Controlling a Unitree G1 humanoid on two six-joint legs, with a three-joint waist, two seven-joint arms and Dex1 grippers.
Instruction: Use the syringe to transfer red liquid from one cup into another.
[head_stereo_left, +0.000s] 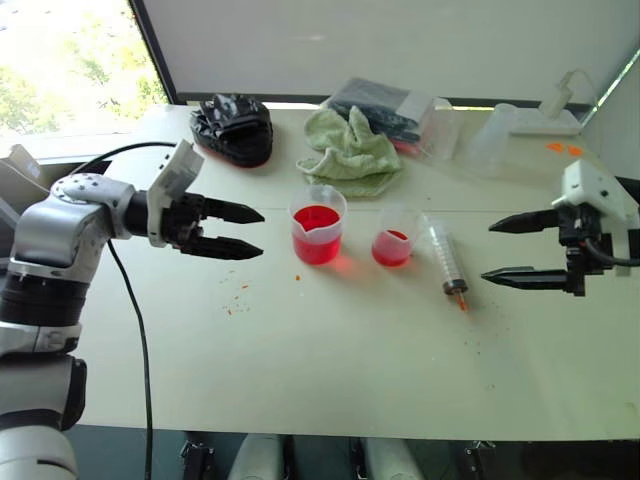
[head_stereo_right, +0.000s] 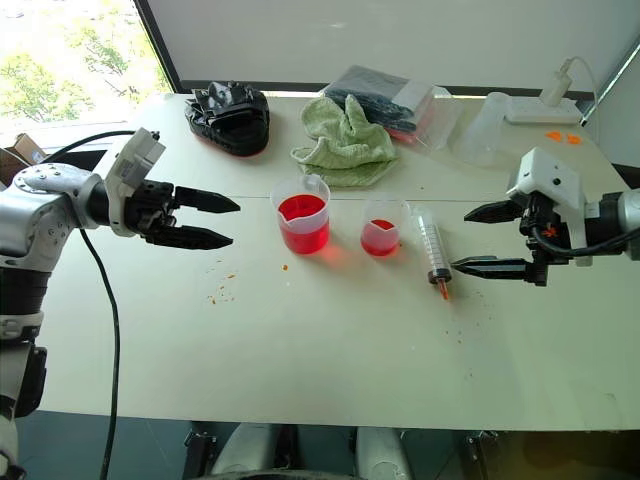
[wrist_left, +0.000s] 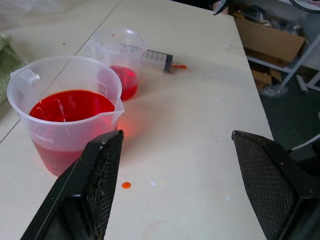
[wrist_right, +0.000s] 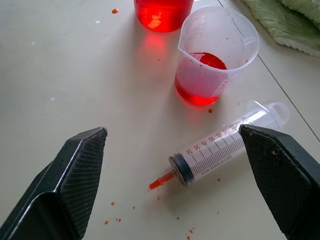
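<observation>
Two robot arms reach in from opposite sides of a pale bench (head_stereo_left: 330, 360), both held above its surface. The left pincer (head_stereo_left: 240, 231) points across toward the middle, its black fingers parted and holding nothing. The right pincer (head_stereo_left: 505, 250) faces it from the far side, angled slightly downward, its fingers spread wide and likewise released.

Between them stand two clear plastic vessels. The larger spouted beaker (head_stereo_left: 318, 233) is filled roughly halfway with red liquid (head_stereo_left: 317, 219). Just beside it, on the right arm's side, the smaller cup (head_stereo_left: 392, 240) holds only a shallow layer of the same red liquid.

The syringe (head_stereo_left: 443, 257) lies flat on the bench just beside the smaller cup, between that cup and the right pincer, its orange-red tip pointing toward the robot. Its barrel looks clear and empty. Red droplets speckle the bench around the tip and near the beaker. A green cloth (head_stereo_left: 350, 150) lies crumpled behind the vessels.
</observation>
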